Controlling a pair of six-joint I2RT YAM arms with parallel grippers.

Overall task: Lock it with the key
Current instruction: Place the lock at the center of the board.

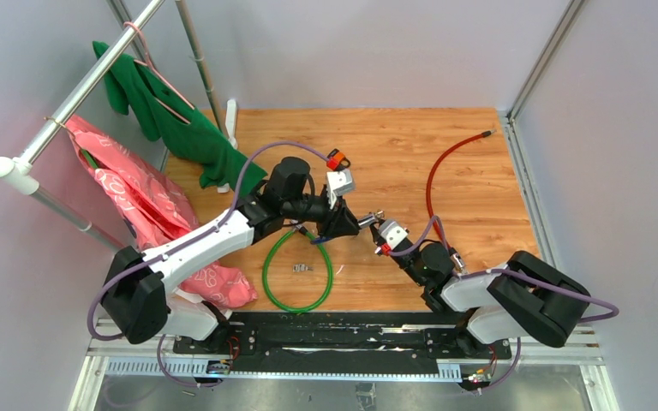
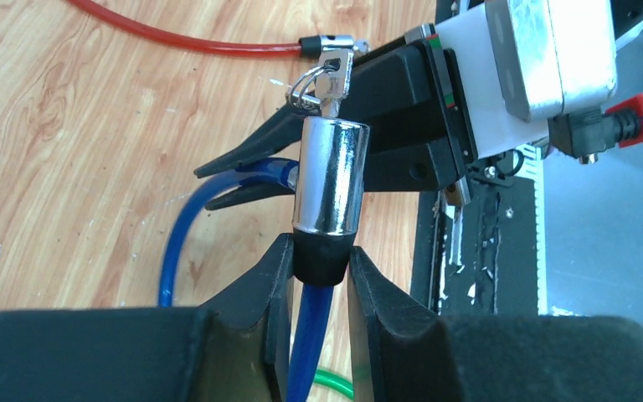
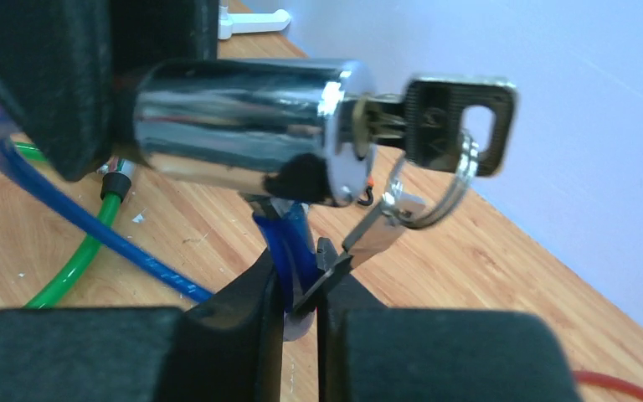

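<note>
Sitting in the end of the chrome lock (image 3: 234,130), raised above the table (image 1: 445,154), the key (image 3: 456,126) looks inserted but not yet turned, the left gripper (image 2: 320,255) clamping the lock's base and the right gripper (image 3: 301,276) pinched narrowly on the blue cable (image 2: 172,251).

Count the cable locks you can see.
3: the green cable looped mid-table, the red cable far right, the blue cable in the left gripper. More may hide under clothes.

Top view: I can't resolve key (image 3: 456,126), too small. Rear of lock (image 3: 234,126) hidden behind left gripper (image 2: 320,261) finger. Where right gripper (image 3: 301,289) pinches, blue cable (image 3: 92,230) blurs. Left wrist view: red cable (image 2: 176,38) cut by top edge.
</note>
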